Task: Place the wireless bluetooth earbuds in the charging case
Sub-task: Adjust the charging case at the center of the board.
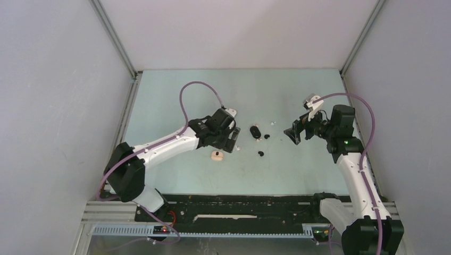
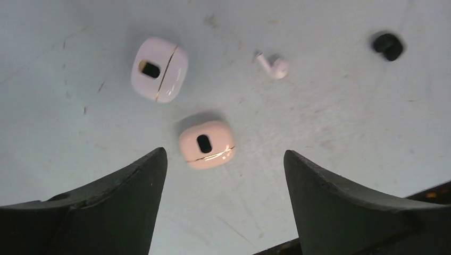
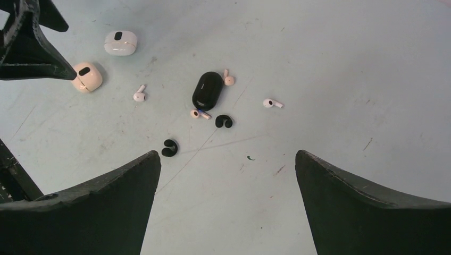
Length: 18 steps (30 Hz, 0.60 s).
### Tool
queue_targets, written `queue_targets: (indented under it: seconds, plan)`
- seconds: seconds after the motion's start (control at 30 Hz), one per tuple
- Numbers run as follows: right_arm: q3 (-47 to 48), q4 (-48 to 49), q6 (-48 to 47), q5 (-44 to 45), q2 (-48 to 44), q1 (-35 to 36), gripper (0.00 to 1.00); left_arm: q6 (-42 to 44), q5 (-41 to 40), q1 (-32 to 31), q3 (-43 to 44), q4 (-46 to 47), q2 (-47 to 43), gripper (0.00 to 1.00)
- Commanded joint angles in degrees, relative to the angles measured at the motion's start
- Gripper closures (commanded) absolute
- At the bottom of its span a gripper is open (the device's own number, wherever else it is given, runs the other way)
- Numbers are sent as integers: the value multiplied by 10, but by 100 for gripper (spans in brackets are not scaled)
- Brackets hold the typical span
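Matte black left hand (image 2: 223, 153), glossy rounded case (image 2: 206, 144)

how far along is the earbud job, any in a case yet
Done: nothing; the white earbud and black earbud lie loose. In hand: left end effector hovers open near the shut pink case; right end effector open, empty. Left: every insertion.

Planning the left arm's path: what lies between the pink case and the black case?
One white stemmed earbud, roughly midway between pink case and black case; otherwise bare. The right wrist view shows it.
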Motion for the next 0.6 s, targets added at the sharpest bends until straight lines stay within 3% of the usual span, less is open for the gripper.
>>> queue_targets:
  seconds: [0.0, 0.3, 0.47, 0.57]
  plan:
    - [10, 0, -7, 3, 4, 4, 0, -22, -66, 8, -34, -9, -15, 13]
    - [11, -2, -2, -6, 3, -7, 0, -20, -84, 45, -15, 31, 34, 13]
    - [11, -1, -2, -7, 3, -7, 0, -10, -44, 62, -3, 73, 71, 9]
    - [10, -1, -3, -6, 6, -4, 0, -13, -68, 64, 10, 93, 87, 5]
